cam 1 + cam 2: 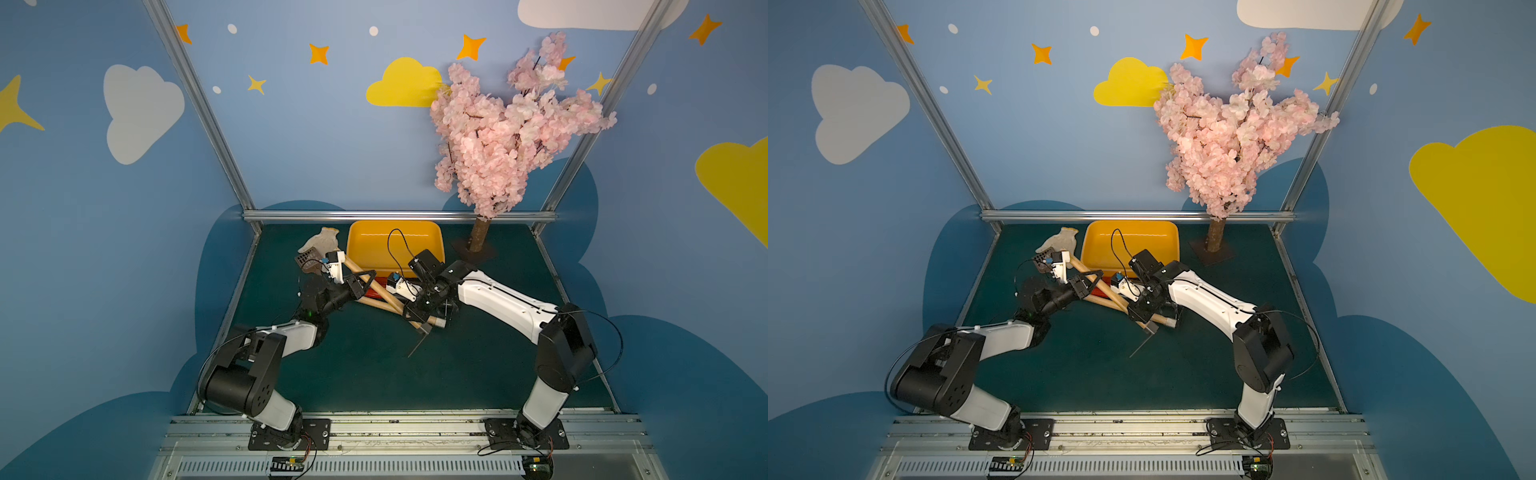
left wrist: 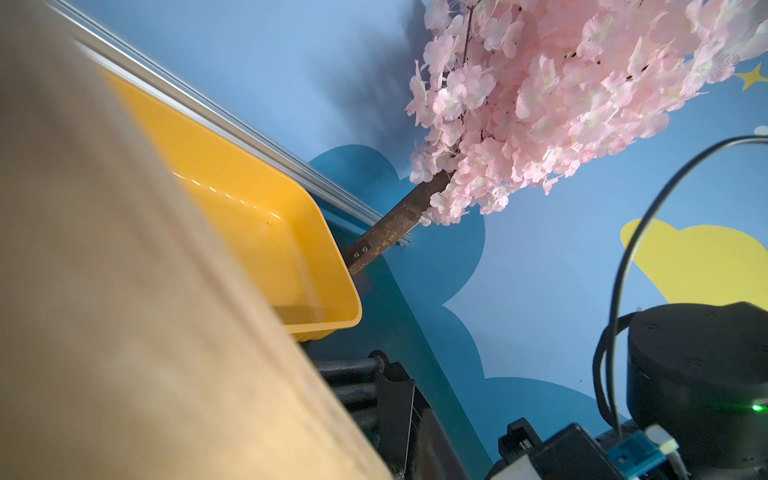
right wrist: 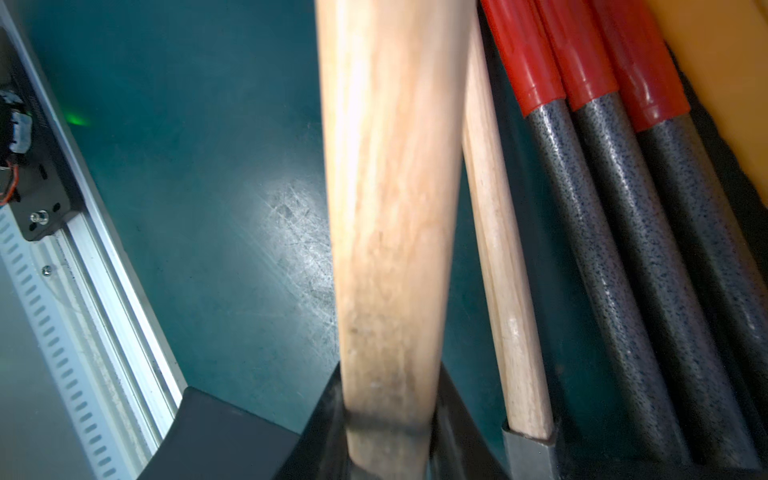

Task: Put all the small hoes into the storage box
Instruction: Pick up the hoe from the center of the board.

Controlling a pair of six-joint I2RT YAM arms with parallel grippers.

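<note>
Right wrist view has the right gripper (image 3: pixel 390 415) clamped on the hoe (image 3: pixel 386 208), which slants across other tools (image 3: pixel 582 124) just before the box (image 1: pixel 374 245), with the left gripper (image 1: pixel 365 277) around its handle end, grip unclear; best lifted level at both ends, high enough to clear the box.

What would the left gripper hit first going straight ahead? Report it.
The pale wooden handle, right at the left gripper, which seems to straddle it. Beyond lies the storage box, though depth is unclear.

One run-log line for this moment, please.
stage: grasping | small hoe: outside storage box | right end effector: shut on small hoe | left end effector: at small hoe, grip unclear | storage box: looks empty
</note>
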